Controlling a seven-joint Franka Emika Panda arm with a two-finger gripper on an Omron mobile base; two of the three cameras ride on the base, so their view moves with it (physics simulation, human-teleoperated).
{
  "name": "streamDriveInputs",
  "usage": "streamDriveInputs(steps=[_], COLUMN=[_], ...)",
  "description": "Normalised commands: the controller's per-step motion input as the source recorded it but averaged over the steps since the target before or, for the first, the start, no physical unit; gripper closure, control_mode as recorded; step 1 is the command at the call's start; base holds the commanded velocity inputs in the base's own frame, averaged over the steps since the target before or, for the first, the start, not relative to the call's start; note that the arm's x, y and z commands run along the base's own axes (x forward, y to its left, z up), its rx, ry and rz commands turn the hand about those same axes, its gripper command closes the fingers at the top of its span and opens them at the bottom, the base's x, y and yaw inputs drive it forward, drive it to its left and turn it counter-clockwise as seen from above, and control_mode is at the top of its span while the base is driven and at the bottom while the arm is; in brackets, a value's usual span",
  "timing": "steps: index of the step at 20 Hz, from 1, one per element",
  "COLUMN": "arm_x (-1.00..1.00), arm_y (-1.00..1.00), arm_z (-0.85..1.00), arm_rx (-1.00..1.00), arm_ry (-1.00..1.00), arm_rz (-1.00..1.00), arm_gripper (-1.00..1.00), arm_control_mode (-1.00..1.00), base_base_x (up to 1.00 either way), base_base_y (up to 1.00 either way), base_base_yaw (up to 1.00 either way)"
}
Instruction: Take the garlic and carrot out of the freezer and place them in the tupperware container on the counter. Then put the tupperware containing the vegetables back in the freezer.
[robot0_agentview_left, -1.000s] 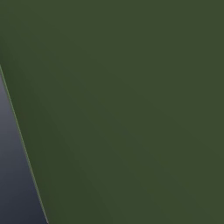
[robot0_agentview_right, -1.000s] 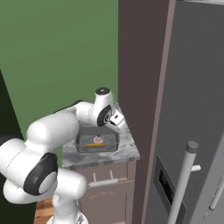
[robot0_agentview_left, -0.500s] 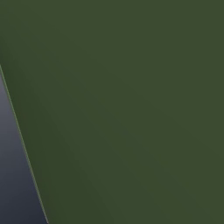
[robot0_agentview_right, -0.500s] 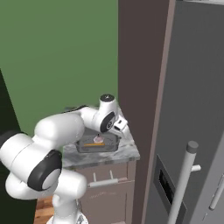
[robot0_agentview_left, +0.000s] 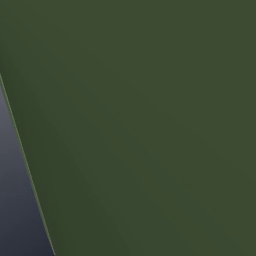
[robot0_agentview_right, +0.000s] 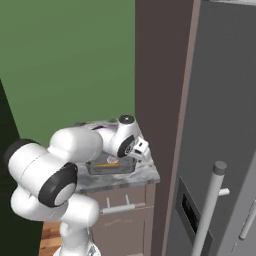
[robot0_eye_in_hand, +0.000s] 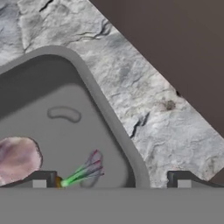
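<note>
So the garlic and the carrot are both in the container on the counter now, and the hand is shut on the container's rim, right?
Not quite. The garlic and the carrot do lie in the container on the counter, but the hand is open, with one fingertip inside the rim and the other outside, gripping nothing. The hand view shows it.

The white arm (robot0_agentview_right: 75, 150) is reaching forward from the lower left of the right base view, its elbow bending up and its wrist turning downward. The gripper (robot0_eye_in_hand: 111, 180) is pointing down with jaws standing wide apart, its two dark fingertips (robot0_eye_in_hand: 43, 179) holding nothing.
</note>
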Motion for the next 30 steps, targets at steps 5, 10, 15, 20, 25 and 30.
streamDriveInputs(steps=[5,10,15,20,25,30], arm_x=[0.31,0.41,0.06,0.02,0.0,-0.02], arm_y=[0.0,-0.04,0.0,0.0,0.0,0.02], arm_z=[-0.18,-0.13,-0.29,-0.39,-0.26,-0.02], arm_rx=[0.0,0.0,0.0,0.0,0.0,0.0], arm_ry=[0.0,0.0,0.04,0.08,0.06,0.01], arm_rz=[0.08,0.06,0.04,0.03,0.03,0.03], arm_gripper=[-1.0,-1.0,-1.0,-1.0,1.0,1.0], arm_control_mode=[-1.0,-1.0,-1.0,-1.0,-1.0,-1.0], base_base_x=[0.0,0.0,0.0,0.0,0.0,0.0], base_base_y=[0.0,0.0,0.0,0.0,0.0,0.0], base_base_yaw=[0.0,0.0,0.0,0.0,0.0,0.0])
